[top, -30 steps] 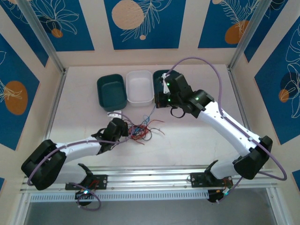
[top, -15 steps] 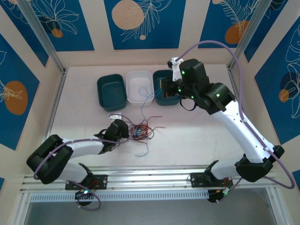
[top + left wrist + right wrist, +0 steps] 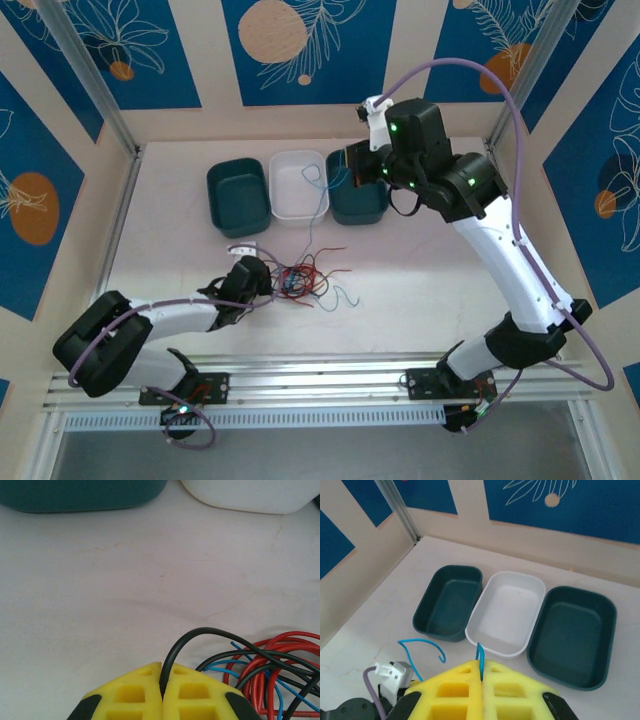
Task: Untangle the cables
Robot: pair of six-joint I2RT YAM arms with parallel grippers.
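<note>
Tangle of cables (image 3: 300,281) mid-table, bit left. Left gripper (image 3: 162,672) pinched tight on black cable (image 3: 200,629) there. Right gripper (image 3: 481,666) high over far bins, clamped on blue cable (image 3: 478,652). Wires look light, floppy and snaggy, so grab a single strand near its free end.

Legible txt, labels, brands, nos., signs: none in any view.
</note>
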